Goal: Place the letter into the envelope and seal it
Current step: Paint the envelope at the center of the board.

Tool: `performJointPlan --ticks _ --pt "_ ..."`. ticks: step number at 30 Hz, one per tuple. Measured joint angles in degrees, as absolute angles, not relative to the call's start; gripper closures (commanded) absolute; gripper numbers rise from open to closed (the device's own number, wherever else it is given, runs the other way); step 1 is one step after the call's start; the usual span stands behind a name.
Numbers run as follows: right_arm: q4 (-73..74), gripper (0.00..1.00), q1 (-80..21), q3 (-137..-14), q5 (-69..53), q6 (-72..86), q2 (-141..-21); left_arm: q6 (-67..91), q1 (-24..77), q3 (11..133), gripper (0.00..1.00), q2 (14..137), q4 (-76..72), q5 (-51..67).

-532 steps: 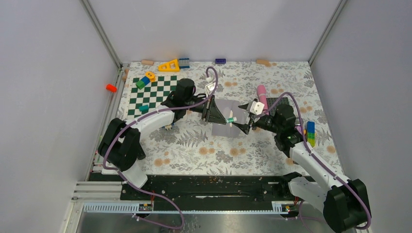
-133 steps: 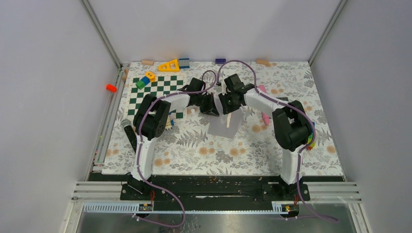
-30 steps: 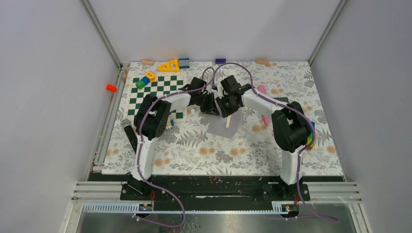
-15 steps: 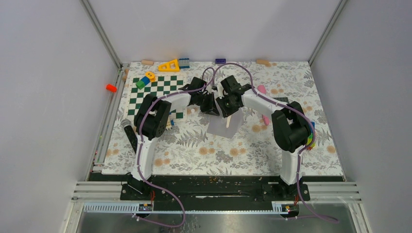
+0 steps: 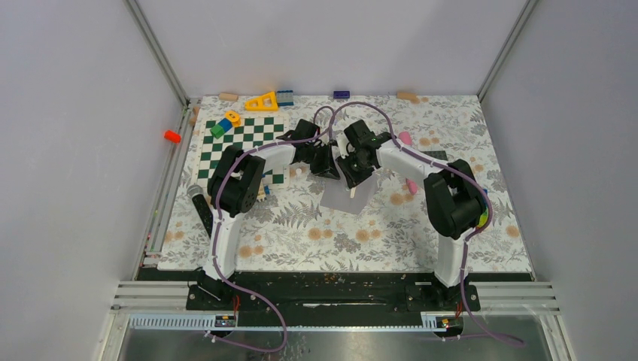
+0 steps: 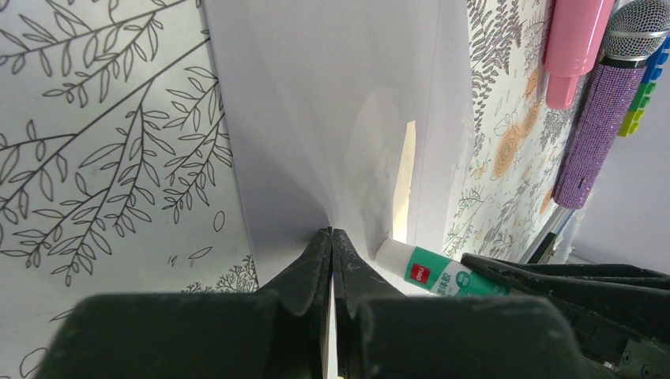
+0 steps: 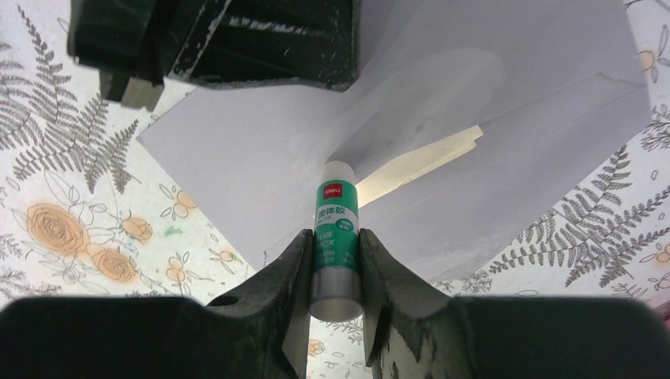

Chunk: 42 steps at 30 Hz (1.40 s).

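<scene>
The left gripper (image 6: 332,237) pinches the envelope (image 6: 316,118) flap at eleven o'clock. At twelve, the right gripper (image 7: 334,237) clamps a glue stick (image 7: 337,213) touching that flap.

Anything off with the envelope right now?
The envelope flap bows up where the left gripper pinches it, and a cream strip, apparently the letter, shows at the mouth beside the glue stick in the right gripper. Nothing torn or spilled.
</scene>
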<state>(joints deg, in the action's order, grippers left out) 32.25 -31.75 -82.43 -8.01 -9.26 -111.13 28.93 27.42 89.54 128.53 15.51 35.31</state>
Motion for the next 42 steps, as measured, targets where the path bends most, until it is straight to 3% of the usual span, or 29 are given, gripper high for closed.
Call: performJointPlan --ticks 42 --pt "29.87 1.0 -32.01 -83.81 -3.95 -9.69 -112.31 28.38 27.55 89.65 1.0 128.55 15.49 35.27"
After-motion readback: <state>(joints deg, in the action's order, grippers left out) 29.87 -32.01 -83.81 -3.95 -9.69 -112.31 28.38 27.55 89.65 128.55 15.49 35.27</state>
